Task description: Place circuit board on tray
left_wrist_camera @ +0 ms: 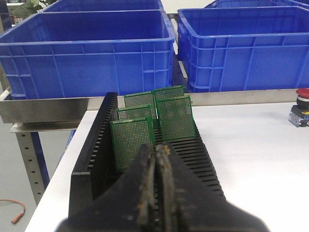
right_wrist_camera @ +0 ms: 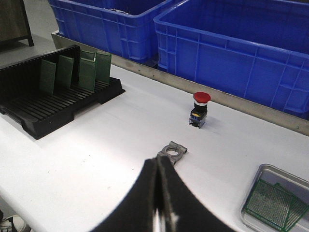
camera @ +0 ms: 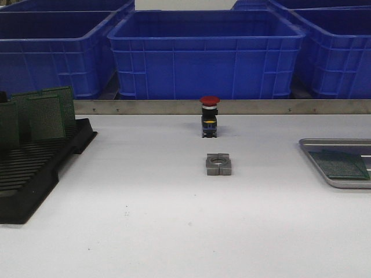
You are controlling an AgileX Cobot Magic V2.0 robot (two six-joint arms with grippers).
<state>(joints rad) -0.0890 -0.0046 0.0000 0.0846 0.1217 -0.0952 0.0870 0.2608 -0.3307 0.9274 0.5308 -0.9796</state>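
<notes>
The tabletop (camera: 174, 231) carries everything in play, with blue bins (camera: 206, 55) lined up beyond its far edge. The rack (left_wrist_camera: 91, 159) lies directly ahead of the left end effector (left_wrist_camera: 158, 159) and still holds several boards (left_wrist_camera: 176, 116) standing upright in its slots, the nearest one still well ahead of the tips. The tray (right_wrist_camera: 263, 176) sits well ahead of and below the right end effector (right_wrist_camera: 158, 166), on the side away from the rack, and already has boards on it: the right wrist view shows what looks like two overlapping green boards (right_wrist_camera: 273, 200) lying flat inside its rim. So part of the job appears done, while the boards left in the rack suggest more transfers remain, each needing a pick from the rack and a carry across to the tray. Both end effectors have their fingers pressed together with nothing between them, and neither is touching a board. Between rack and tray stand a red button (camera: 209, 116) and a small metal block (camera: 218, 164), apart from each other and well clear of both end effectors.
</notes>
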